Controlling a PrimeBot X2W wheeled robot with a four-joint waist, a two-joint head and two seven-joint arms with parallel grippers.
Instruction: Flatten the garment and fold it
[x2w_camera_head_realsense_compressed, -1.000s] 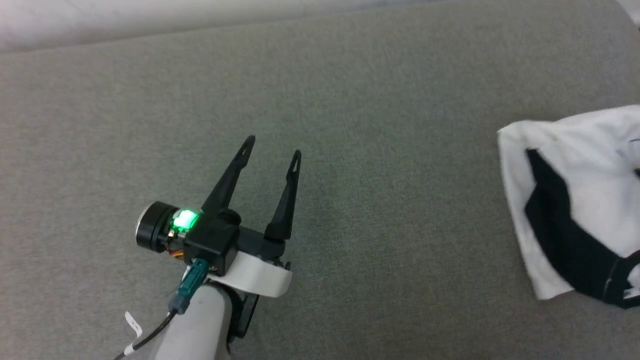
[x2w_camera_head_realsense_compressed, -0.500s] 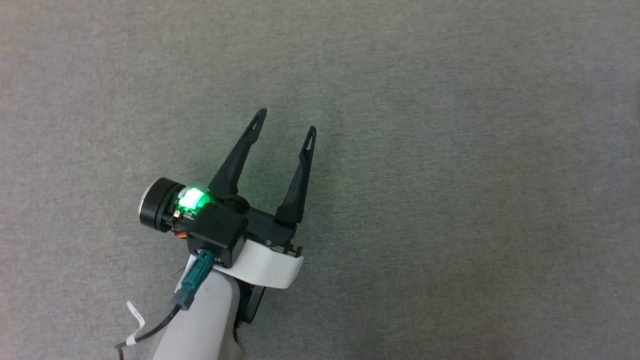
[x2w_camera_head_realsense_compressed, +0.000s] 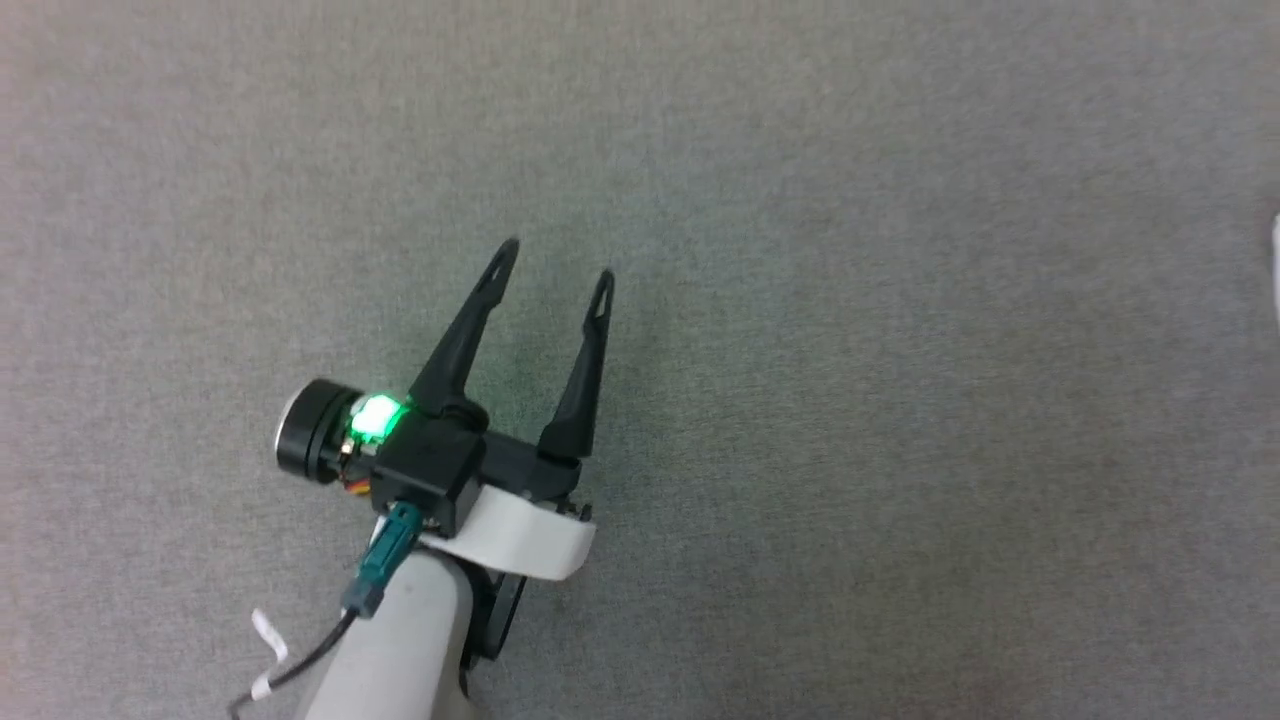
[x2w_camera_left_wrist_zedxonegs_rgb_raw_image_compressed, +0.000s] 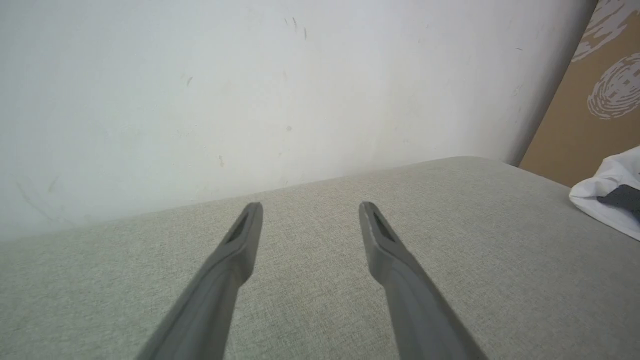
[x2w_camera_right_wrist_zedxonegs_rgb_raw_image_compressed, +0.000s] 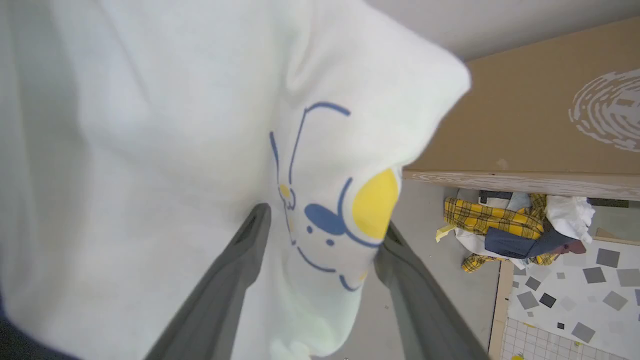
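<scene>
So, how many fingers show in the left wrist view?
2, both of the left end effector: one finger left of centre, the other right, apart over the grey surface.

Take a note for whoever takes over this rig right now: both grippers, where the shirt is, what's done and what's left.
Left gripper: open, empty, above the grey cushion.
Right gripper: fingers spread wide, with the garment bunched between and over them; it does not look pinched.
Garment: to the robot's right, at the cushion's far right in the left wrist view.
Done: nothing finished; the cloth is rumpled.
Left: spread it flat, then fold it.
</scene>
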